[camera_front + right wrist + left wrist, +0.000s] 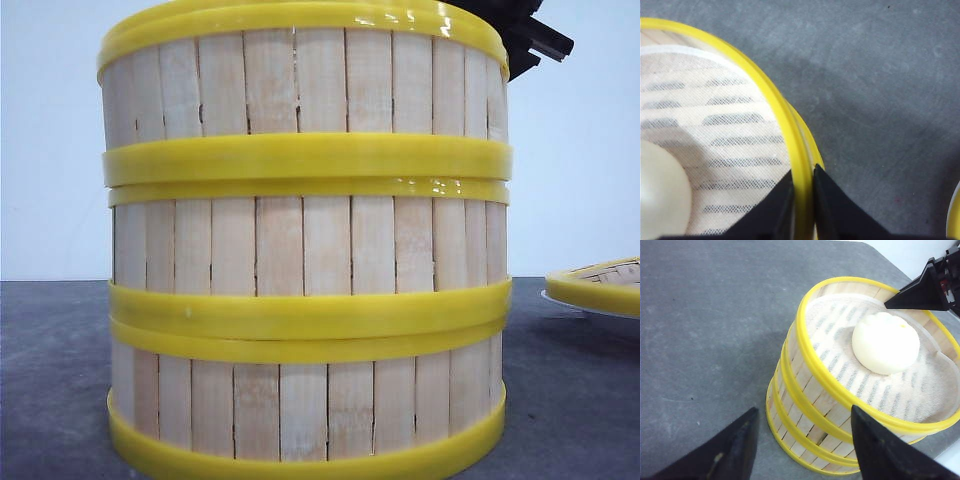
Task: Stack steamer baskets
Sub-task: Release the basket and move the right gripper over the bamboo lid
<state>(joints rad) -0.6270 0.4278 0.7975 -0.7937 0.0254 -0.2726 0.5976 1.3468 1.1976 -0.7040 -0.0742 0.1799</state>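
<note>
Three steamer baskets stand stacked in one straight column on a dark grey table (50,380), filling most of the front view. The bottom steamer basket (305,410) sits on the table, the middle steamer basket (305,245) rests on it, and the top steamer basket (300,85) sits on that. Each has a wall of pale upright wooden slats and glossy yellow rims, and the rims meet where the baskets join.

The top basket is uncovered. Inside it, a white mesh liner (900,385) covers the floor, and a round, pale bun (885,342) sits on the liner near the middle.

The right gripper (802,200) is at the top basket's rim on the right side of the stack. Its two black fingers (832,205) are drawn close together, one inside the rim and one outside, pinching the yellow rim between them.

The left gripper (802,450) hangs beside the stack with its black fingers (732,450) spread wide apart and nothing between them, touching no basket.

To the far right on the table, a flat woven lid (605,285) with a yellow rim lies well apart from the stack, seemingly on a white plate (553,299), of which only a sliver of edge shows.
</note>
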